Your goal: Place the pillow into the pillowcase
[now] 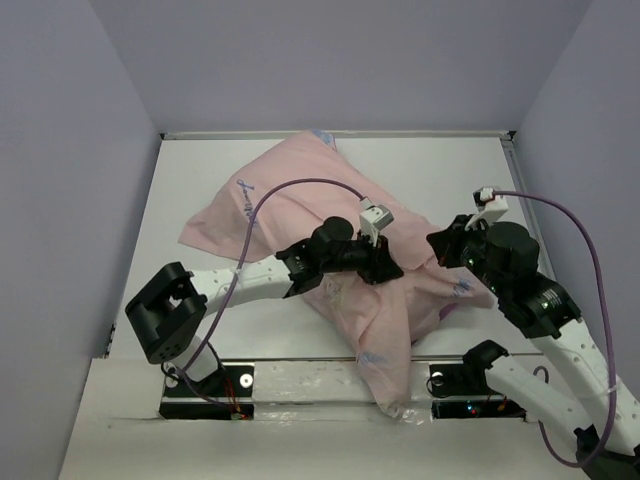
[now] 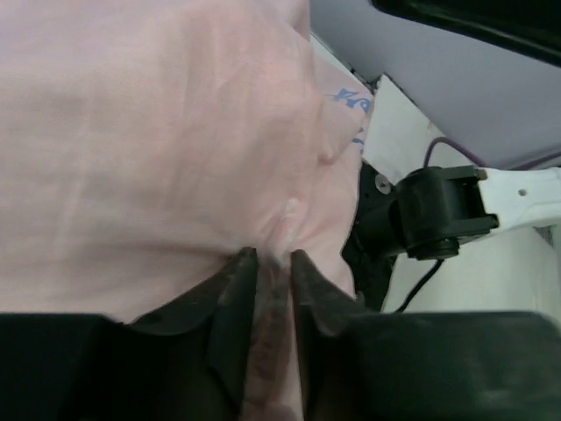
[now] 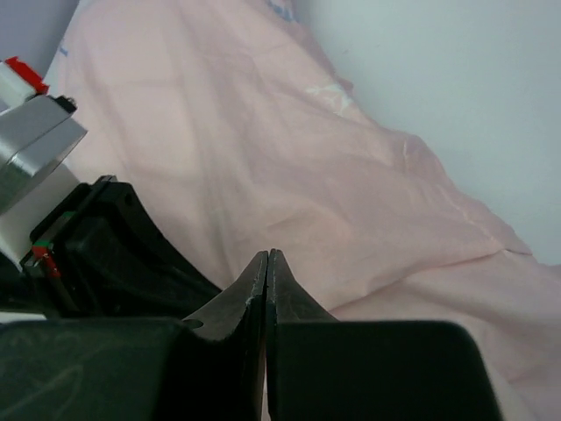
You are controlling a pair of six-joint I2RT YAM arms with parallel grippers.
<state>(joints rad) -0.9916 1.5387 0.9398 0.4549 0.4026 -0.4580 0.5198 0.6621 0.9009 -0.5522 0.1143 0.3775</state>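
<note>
Pillowcase (image 1: 290,195) lies bunched, pink side up. Left gripper (image 2: 273,263) pinches a fold near its middle; right gripper (image 3: 266,257), at its right edge, sits fully closed.

pillowcase (image 1: 300,200): 1 | hands (image 2: 273,263) (image 3: 266,256): 2 | arms (image 1: 250,278) (image 1: 565,345): 2 | purple cables (image 1: 300,183) (image 1: 560,205): 2 | table (image 1: 440,170): 1

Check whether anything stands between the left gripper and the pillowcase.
Nothing visible does. The left gripper is closed directly on a fold of the pillowcase, with pink fabric pinched between its fingers.
</note>
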